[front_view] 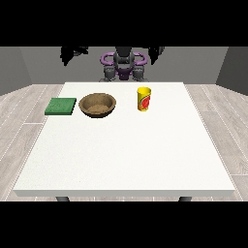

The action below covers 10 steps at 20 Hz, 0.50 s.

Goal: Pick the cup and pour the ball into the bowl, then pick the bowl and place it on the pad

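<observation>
Front view shows the upright yellow cup (144, 99) near the table's (121, 160) far edge, nearer the raised hand at the view's right (156, 52); that hand's finger state I cannot tell.

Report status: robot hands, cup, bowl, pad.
Both robot hands raised, off the table. Cup upright, untouched, beside bowl. Pad bare. Nothing between them.

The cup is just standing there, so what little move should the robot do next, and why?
Probably lower the hand at the view's right toward the cup. Both hands hang raised behind the table, touching nothing, and the cup stands upright beside the bowl, nearest that hand.
</observation>
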Available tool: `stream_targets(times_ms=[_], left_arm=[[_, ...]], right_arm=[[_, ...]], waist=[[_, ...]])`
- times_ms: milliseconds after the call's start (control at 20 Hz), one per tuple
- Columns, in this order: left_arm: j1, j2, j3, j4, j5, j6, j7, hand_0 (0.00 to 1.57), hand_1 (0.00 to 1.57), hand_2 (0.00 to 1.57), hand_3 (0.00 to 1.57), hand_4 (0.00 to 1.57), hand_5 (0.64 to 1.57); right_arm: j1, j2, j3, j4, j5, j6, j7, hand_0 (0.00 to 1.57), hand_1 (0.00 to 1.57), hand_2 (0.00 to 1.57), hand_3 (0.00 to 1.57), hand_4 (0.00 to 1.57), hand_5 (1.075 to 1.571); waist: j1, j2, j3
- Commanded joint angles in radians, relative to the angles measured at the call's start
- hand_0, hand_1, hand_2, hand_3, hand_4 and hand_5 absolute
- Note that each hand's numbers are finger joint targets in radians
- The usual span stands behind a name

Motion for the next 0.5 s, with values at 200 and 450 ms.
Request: stream_targets(times_ms=[200, 450], left_arm=[[-0.168, 0.031, 0.130, 0.216, -0.021, -0.009, -0.154, 0.00, 0.00, 0.00, 0.00, 0.00, 1.468], [-0.105, 0.000, 0.160, 0.410, 0.010, -0.050, -0.412, 0.00, 0.00, 0.00, 0.00, 0.00, 1.464]], right_arm=[[-0.079, -0.027, -0.029, 0.120, 0.008, 0.041, -0.138, 0.00, 0.00, 0.00, 0.00, 0.16, 1.571], [-0.105, -0.050, -0.032, 0.113, 0.011, 0.045, -0.130, 0.00, 0.00, 0.00, 0.00, 0.18, 1.571]], waist=[[-0.037, 0.114, 0.0002], [-0.043, 0.133, -0.0003]])
